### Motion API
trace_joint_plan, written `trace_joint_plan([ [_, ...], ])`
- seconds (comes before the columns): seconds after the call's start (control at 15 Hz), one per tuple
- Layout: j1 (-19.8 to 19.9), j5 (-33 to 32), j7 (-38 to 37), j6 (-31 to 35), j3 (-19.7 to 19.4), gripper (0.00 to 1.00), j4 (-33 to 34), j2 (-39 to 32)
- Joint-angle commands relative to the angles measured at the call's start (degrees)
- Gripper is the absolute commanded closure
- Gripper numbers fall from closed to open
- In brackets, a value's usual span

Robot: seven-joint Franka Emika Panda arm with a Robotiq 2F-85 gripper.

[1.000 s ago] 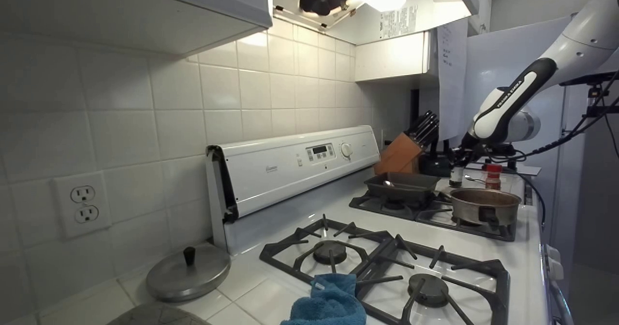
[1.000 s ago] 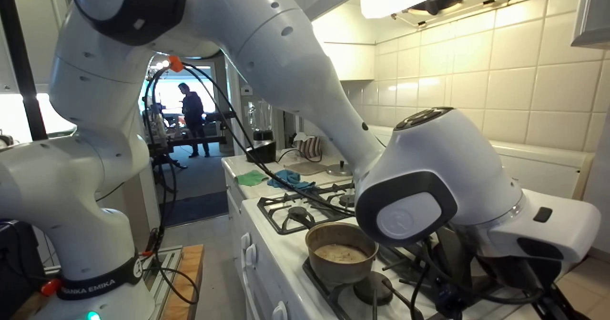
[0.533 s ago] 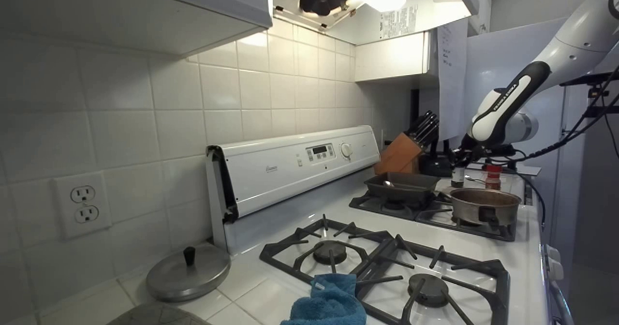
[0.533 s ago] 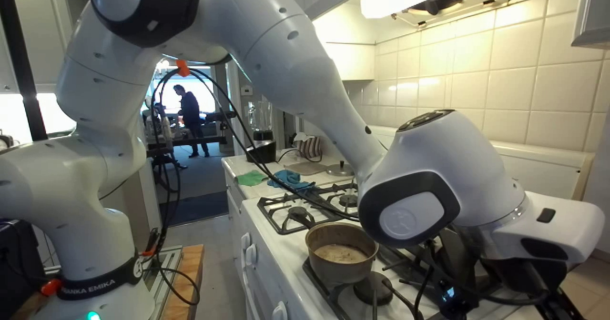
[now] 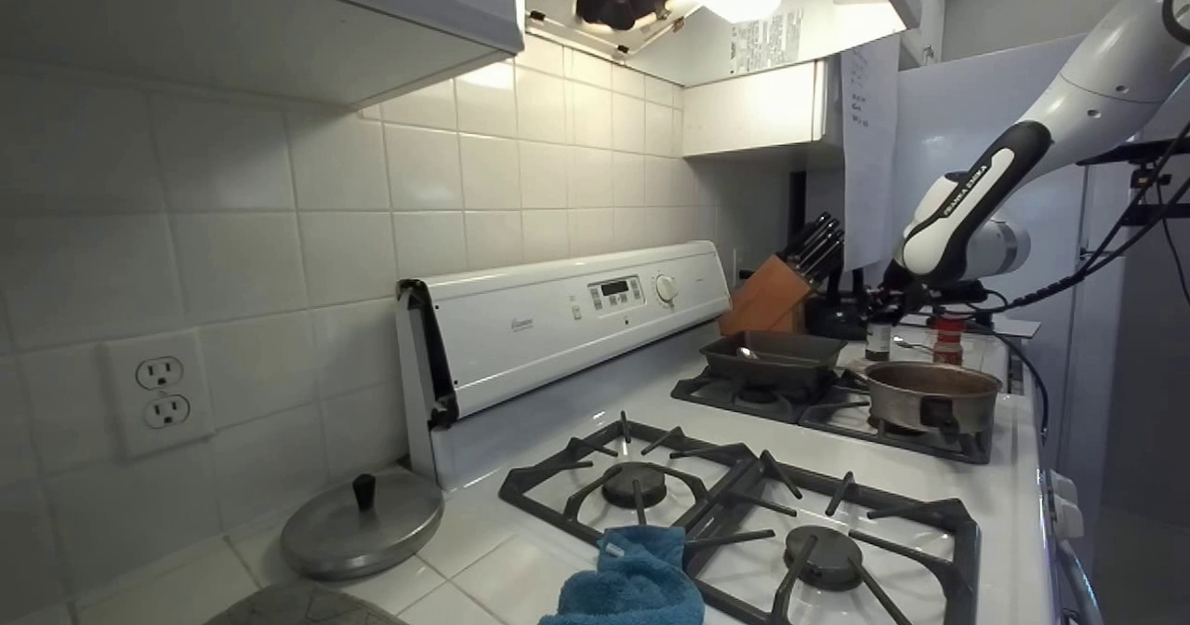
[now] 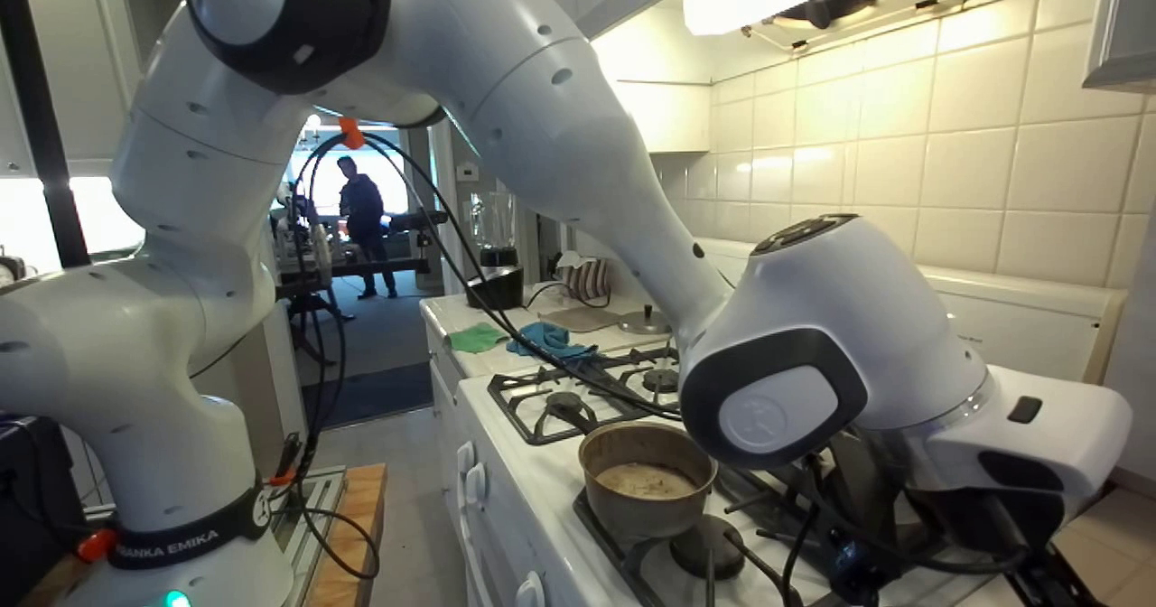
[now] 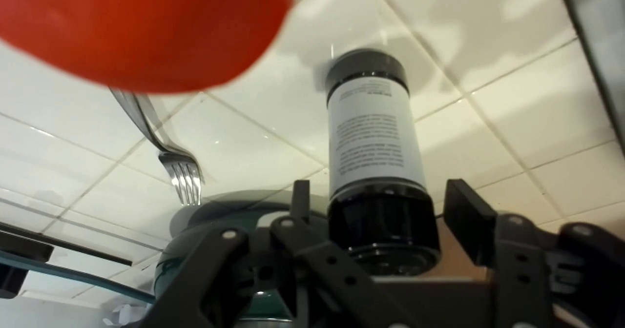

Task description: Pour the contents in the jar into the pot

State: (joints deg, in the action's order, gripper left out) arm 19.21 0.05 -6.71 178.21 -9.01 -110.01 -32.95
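Observation:
The jar [image 7: 376,133], white-labelled with a glossy black end, stands on the tiled counter between my gripper's fingers. My gripper [image 7: 381,201] is open around its black end, with a gap on each side. In an exterior view the jar [image 5: 878,343] shows just beneath the gripper [image 5: 879,307], beyond the stove. The metal pot [image 5: 892,406] sits on a front burner; in an exterior view the pot [image 6: 641,517] holds pale, speckled contents. There the arm hides the jar.
A red-capped bottle [image 5: 948,341] stands close beside the jar; its red cap [image 7: 146,30] looms in the wrist view. A fork [image 7: 178,167] lies on the tiles. A dark pan [image 5: 772,362] occupies the back burner, with a knife block [image 5: 767,295] behind.
My gripper has stayed about where it was, and so has the jar. My fingers have parted from around the jar. The pot has stayed put.

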Motion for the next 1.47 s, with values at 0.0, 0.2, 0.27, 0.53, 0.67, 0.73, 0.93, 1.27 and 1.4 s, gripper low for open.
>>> trace_joint_plan([
  [0.0, -1.9, 2.1, 0.2, 1.6, -1.9, 0.00, 0.1, -0.4],
  [0.2, -3.3, 2.0, -0.2, 2.3, -3.3, 0.00, -0.7, 0.1],
  [0.27, -3.7, 2.0, -0.2, 2.7, -3.7, 0.00, -1.1, 0.4],
  [0.53, -5.0, 2.0, -0.3, 3.3, -4.7, 0.00, -2.0, 1.2],
  [0.67, -4.8, 2.1, 0.0, 3.2, -4.2, 0.00, -2.6, 1.9],
  [0.73, -4.7, 2.1, 0.1, 3.0, -3.9, 0.00, -3.0, 2.3],
  [0.93, -4.0, 2.0, 0.9, 2.4, -2.3, 0.00, -4.8, 4.6],
  [1.27, -4.5, 1.4, 1.9, 0.0, -1.4, 0.00, -9.3, 9.5],
  [1.4, -5.6, 1.1, 1.8, -0.6, -2.2, 0.00, -11.4, 11.5],
])
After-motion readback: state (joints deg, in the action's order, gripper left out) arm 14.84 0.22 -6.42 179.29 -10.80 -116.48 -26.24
